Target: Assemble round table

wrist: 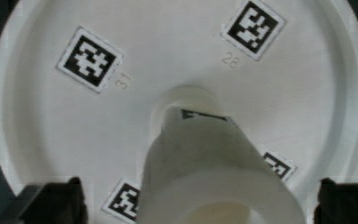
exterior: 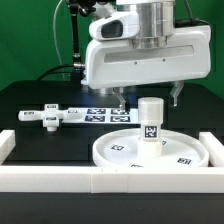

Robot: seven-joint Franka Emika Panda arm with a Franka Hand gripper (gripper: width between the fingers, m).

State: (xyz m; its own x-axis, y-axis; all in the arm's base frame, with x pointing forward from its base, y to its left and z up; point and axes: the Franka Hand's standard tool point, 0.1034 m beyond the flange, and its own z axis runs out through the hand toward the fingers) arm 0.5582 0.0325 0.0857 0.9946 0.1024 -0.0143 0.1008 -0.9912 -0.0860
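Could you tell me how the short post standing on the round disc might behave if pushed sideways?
The post looks like rigid plastic, so it probably won't flex. Standing upright on the round disc, it may tip if not fastened, which I cannot tell. Being cylindrical, it would likely roll once down, though the disc's rim might stop it.

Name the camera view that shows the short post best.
The exterior view: the post stands upright on the round disc, seen whole from the side with its tag facing the camera. The wrist view looks down along the post from close up, foreshortened and cut off by the picture's edge.
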